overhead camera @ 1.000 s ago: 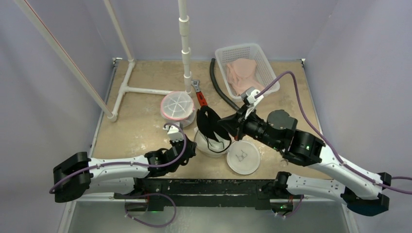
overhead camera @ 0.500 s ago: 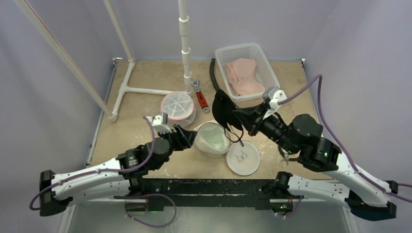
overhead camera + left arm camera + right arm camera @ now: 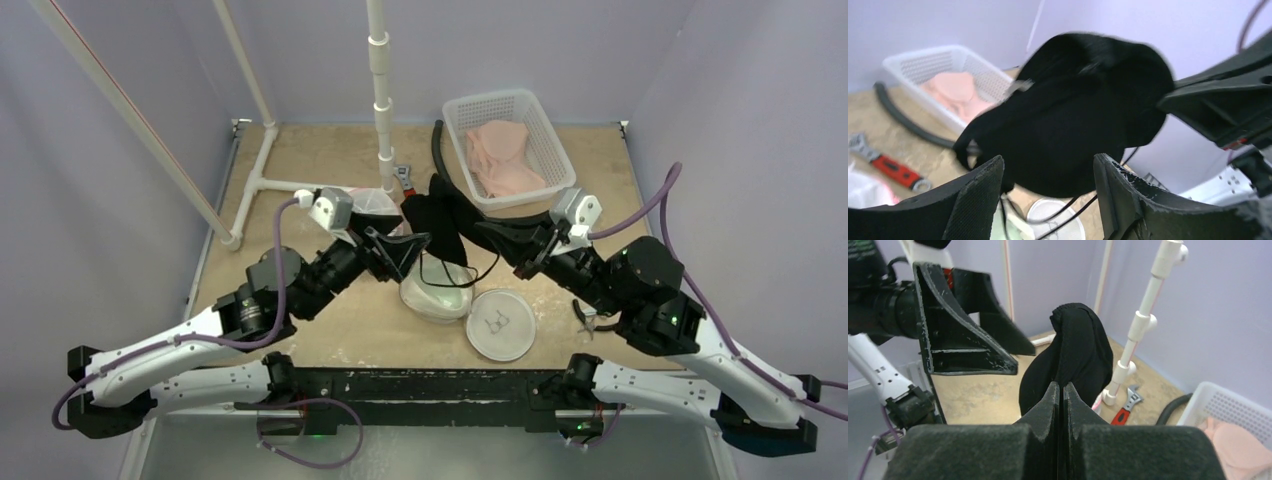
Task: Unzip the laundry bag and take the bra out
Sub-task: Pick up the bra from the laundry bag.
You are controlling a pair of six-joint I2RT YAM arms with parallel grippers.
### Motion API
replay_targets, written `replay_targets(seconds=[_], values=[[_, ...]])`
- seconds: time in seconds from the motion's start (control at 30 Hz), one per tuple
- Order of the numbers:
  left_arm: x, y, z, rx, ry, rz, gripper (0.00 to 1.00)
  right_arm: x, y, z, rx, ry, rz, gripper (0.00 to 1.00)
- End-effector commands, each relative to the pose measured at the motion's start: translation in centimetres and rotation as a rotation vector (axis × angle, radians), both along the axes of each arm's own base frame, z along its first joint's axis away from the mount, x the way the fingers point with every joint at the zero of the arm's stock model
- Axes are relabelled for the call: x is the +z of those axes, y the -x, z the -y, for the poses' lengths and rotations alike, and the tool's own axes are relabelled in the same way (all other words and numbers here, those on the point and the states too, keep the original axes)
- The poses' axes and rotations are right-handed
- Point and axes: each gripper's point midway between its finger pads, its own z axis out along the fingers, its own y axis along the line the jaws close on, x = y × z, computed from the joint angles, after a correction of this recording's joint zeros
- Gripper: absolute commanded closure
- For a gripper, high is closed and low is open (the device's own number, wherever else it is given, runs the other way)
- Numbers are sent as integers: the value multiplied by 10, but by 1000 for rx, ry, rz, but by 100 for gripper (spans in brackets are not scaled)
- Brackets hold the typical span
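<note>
Right claw [image 3: 1063, 390] is clamped on the black bra [image 3: 436, 222], pinching a thin fold of it. The bra hangs in the air over the middle of the counter [image 3: 320, 150], off the surface. Left claw [image 3: 1047, 167] is apart and faces the bra from the other side, close in. I can't tell whether any cloth is inside the gap. The laundry bag [image 3: 437, 297] lies open near the middle of the counter's front edge, right under the bra.

Risks from here:
- The grip is a narrow pinch on soft fabric. If the left side tugs, the fold could slide out, and the bra would drop onto the bag or the white disc [image 3: 500, 322] beside it.
- The straps [image 3: 1087, 200] dangle toward the bag. I can't tell if they're free of it. If one is caught, a lift or swing drags or tips the bag.
- Both claws point at the same bundle, tips near each other. If the left closes too deep, it bites my right claw, not cloth.
- The left wrist view is mostly black fabric, so depth for that close is a guess.
- Swinging toward the far right corner passes the white basket [image 3: 505, 145] and the black hose [image 3: 436, 150]. A trailing strap could hook either.
</note>
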Motion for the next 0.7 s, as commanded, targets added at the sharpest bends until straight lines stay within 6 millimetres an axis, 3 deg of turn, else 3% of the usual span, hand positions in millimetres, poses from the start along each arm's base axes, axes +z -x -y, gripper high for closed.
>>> replay_targets(seconds=[0.0,0.17,0.33,0.67], values=[[59,27,23,-201,-78,317,35,22,24,-4,130,-52,115,100],[92,67,14,-367,-108,520,32,21,49,2,236,-34,143,100],[100,89,14,-492,-149,539,31,14,61,2,296,-24,145,100],[82,91,43,-594,-220,482,43,13,70,-5,358,-22,154,100]])
